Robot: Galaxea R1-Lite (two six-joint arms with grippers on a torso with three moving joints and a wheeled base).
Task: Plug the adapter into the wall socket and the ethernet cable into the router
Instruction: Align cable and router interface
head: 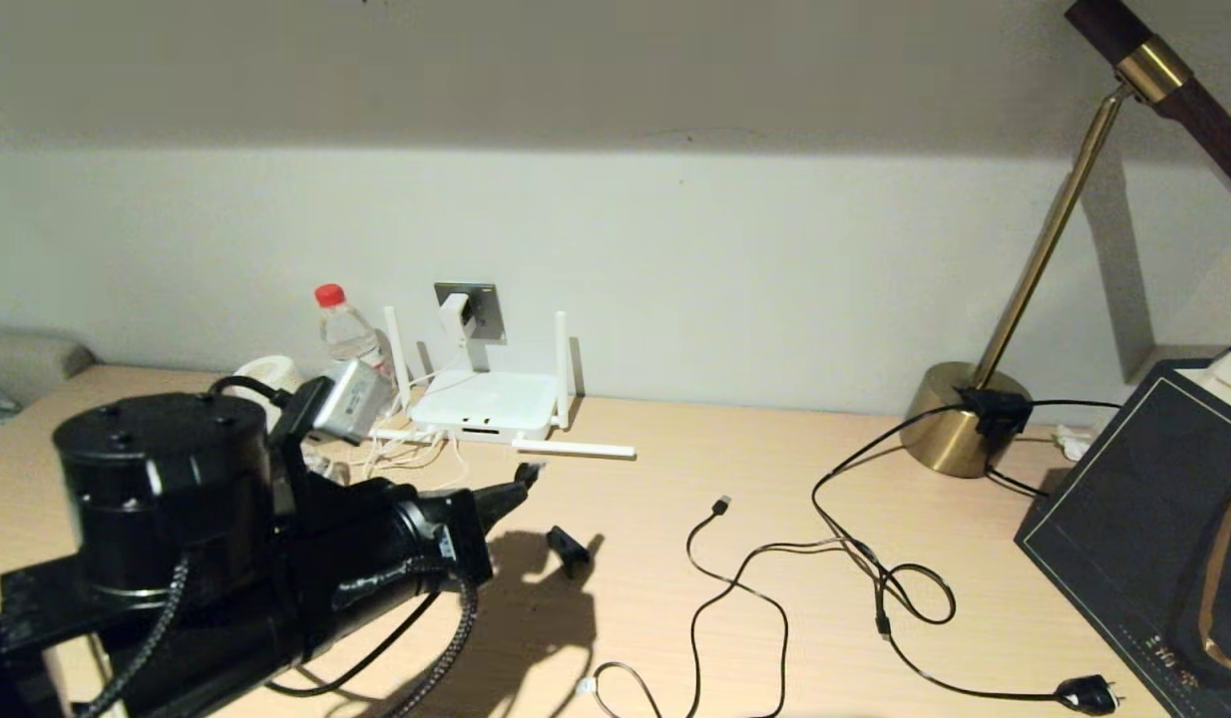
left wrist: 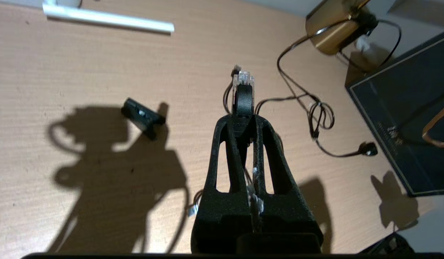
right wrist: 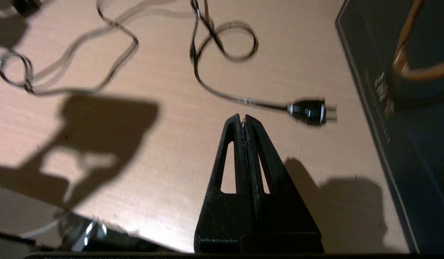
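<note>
My left gripper (left wrist: pixel 243 120) is shut on the ethernet cable (left wrist: pixel 243 81), whose clear clip connector sticks out past the fingertips. In the head view the left gripper (head: pixel 521 484) hovers above the desk a short way in front of the router (head: pixel 486 404), a flat white box with stick antennas by the wall. The white adapter (head: pixel 456 317) sits in the dark grey wall socket (head: pixel 488 309) above the router, its thin white cord hanging down. My right gripper (right wrist: pixel 243 120) is shut on nothing, well above the desk near a chunky black plug (right wrist: pixel 308 111).
A small black clip (head: pixel 568 548) lies right of the left arm. A thin USB cable (head: pixel 720 506) and the black plug's cord (head: pixel 1086 693) loop across the desk. A brass lamp base (head: pixel 960 419) and dark box (head: pixel 1154 519) stand right; a bottle (head: pixel 346 329) stands left of the router.
</note>
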